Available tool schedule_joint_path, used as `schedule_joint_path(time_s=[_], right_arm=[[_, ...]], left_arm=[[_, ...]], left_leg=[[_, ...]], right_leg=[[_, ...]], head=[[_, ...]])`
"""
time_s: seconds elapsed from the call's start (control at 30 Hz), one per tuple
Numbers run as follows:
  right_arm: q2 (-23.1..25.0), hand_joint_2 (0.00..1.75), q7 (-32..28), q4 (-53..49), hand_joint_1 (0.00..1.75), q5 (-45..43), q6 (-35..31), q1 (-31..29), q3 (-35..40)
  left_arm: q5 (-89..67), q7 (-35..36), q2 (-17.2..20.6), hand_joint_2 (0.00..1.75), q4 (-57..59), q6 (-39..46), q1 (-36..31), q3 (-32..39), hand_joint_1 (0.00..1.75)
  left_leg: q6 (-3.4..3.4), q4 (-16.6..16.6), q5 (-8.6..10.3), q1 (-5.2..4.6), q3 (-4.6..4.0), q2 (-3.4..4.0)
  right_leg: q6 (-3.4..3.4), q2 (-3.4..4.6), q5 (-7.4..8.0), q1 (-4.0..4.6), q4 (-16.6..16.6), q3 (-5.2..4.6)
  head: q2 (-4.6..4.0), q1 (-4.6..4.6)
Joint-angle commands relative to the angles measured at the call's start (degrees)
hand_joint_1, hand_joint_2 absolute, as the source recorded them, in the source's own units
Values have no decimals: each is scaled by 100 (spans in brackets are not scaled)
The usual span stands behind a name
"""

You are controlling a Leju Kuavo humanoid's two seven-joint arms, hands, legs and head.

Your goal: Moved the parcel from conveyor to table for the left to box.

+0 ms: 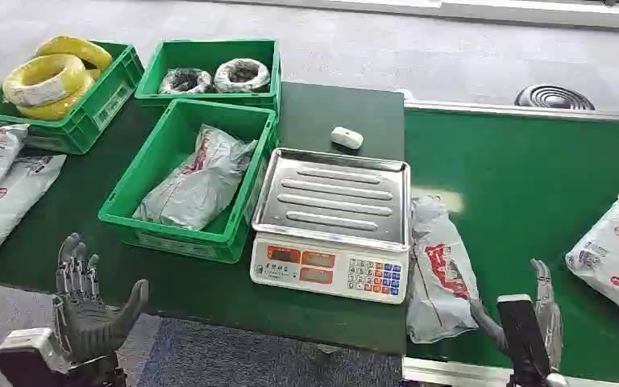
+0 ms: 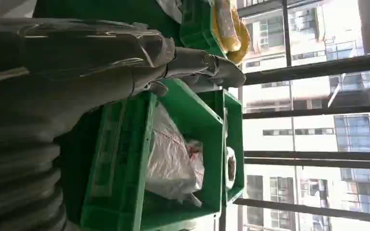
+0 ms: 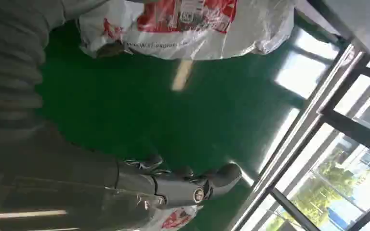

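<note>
Status: transfer not done as far as you can see. The parcel [image 1: 439, 270] lies on the belt [image 1: 524, 177] right at the seam with the surface [image 1: 330, 113], its left edge beside the scale [image 1: 330, 226], maybe just touching. It isn't on the surface yet, so the move off the belt and the left-side boxing are both left, by my read.

Right robot hand [image 1: 532, 310]: fingers apart and upright, holding nothing, just right of the parcel's near end. Can't tell if it touches the bag.

Left robot hand [image 1: 89, 302]: spread wide, palm up, nothing in it, hanging off the near edge of the surface, well apart from the parcel.

Parcel orientation: long axis runs near-to-far, roughly parallel to the seam, far end canted slightly left. Red print faces up and to the right. The near end is fuller, the far end flatter and crumpled.

Near bin [image 1: 189, 181] already holds one grey bag [image 1: 197, 177]; the left wrist view shows the same. A second parcel [image 1: 616, 254] sits further right on the belt, well apart from the first.

Soft poly bag, so you should expect it to sag when lifted.
</note>
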Motion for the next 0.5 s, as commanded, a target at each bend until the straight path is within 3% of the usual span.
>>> schedule_joint_path(time_s=[0.03,0.13,0.23,0.5], right_arm=[[-540,175,77,1801,0,39,36,-1004,-34],[-692,175,421,2333,0,401,159,-1323,217],[-720,175,456,3526,0,748,236,-1988,496],[-586,175,592,5131,0,1517,246,-2953,1040]], left_arm=[[113,-15,314,175,505,29,-214,-292,0],[162,-14,360,175,528,51,-259,-362,0],[218,-10,415,175,593,139,-344,-458,0],[231,18,348,175,584,139,-431,-442,0]], left_leg=[[1,-18,9,-2,17,5],[-1,-27,10,-1,24,-2],[1,-17,6,3,19,28],[-2,-19,10,3,14,25]], right_leg=[[-3,2,11,-1,-17,13],[-6,-6,8,1,-26,21],[-3,26,16,4,-20,9],[-5,22,15,4,-16,5]], head=[[0,0],[0,-4],[0,-2],[0,-2]])
